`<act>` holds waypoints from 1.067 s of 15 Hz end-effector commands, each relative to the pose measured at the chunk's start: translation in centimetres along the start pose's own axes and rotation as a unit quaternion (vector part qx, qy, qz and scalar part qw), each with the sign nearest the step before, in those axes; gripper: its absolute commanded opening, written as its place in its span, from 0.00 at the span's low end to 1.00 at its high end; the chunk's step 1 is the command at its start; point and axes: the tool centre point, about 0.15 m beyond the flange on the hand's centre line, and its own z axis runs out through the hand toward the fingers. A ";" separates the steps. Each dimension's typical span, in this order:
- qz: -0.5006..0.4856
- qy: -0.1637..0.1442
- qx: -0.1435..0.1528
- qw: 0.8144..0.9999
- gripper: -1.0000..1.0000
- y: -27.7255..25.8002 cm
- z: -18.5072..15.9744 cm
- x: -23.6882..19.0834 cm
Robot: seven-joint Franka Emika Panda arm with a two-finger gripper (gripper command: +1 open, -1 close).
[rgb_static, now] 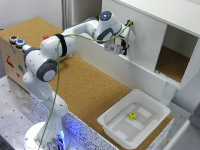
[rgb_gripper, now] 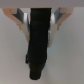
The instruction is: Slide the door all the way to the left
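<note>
in the exterior view the gripper (rgb_static: 121,46) is seen pressed up against the door (rgb_static: 142,35), a flat white panel that covers the part of the cabinet (rgb_static: 170,10) front toward the exterior view's left, while the compartment toward the exterior view's right is left open. in the wrist view the two fingers (rgb_gripper: 22,19) are shown set on either side of the black handle (rgb_gripper: 39,42), pinching it against the pale panel. a white tray (rgb_static: 152,120) holding a small yellow object (rgb_static: 132,116) is seen on the cork table (rgb_static: 85,85), well apart from the door.

White Franka arm (rgb_static: 50,55) with rounded grey joints, black band, green cable along links, blue-lit wrist cap
</note>
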 end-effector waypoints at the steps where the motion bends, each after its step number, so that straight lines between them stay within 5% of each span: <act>1: 0.059 -0.009 -0.139 0.989 0.00 -10.9 7.2 -1.9; 9: 0.069 0.002 -0.158 0.985 0.00 -16.1 4.8 1.4; 16: 0.044 0.029 -0.093 0.994 0.00 -23.6 1.6 3.5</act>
